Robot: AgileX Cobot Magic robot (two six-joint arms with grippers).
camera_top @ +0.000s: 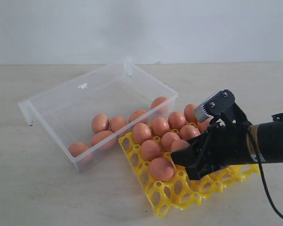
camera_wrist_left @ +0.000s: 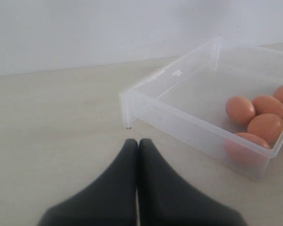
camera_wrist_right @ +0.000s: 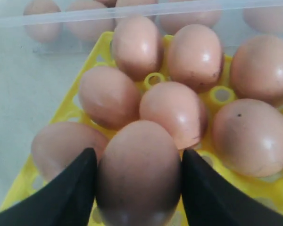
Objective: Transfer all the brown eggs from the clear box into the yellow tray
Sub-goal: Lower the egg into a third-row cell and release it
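Gripping one egg between its two black fingers, the right gripper stands fairly wide, with a finger pressed to each side of the shell. It reaches in from 3 o'clock in the exterior view, low over the near-right part of the tray. Whether the held egg already sits in a cup or hangs just above one cannot be told.

Just beside it at 8 o'clock, another egg rests in the tray's nearest filled cup. More eggs fill the cups beyond, packed close together toward 11 and 12 o'clock. The nearest rows of cups are bare yellow lattice.

Touching the tray's far-left edge, at 10 o'clock from it, the box lies on the table. Six eggs lie inside it, gathered along the wall next to the tray. One sits alone in the near corner, three or four cluster further along, and the last is by the far-right corner. The far half of the box floor is bare.

The left gripper is pinched tight and holds nothing. It hangs over the table with a corner of the box just ahead of it at 12 o'clock. A pale wall stands behind the table.
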